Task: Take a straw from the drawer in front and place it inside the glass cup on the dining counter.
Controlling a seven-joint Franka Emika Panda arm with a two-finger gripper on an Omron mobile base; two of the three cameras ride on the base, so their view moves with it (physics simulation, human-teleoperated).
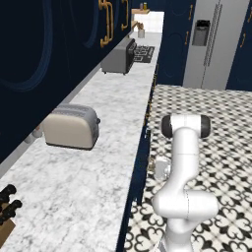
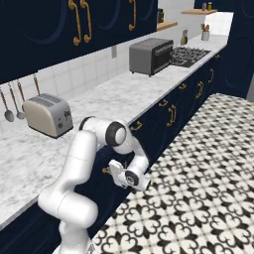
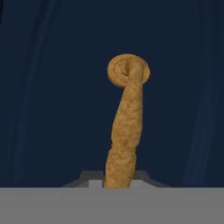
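The gripper (image 3: 119, 183) was, as far as could be seen, clamped on the brass handle (image 3: 126, 127) rising toward twelve o'clock, probably to pull the drawer (image 3: 52, 96) open.

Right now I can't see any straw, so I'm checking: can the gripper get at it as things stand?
Probably not yet. The gripper is shut on the brass handle of the navy drawer front, which looks closed, so the inside is hidden.
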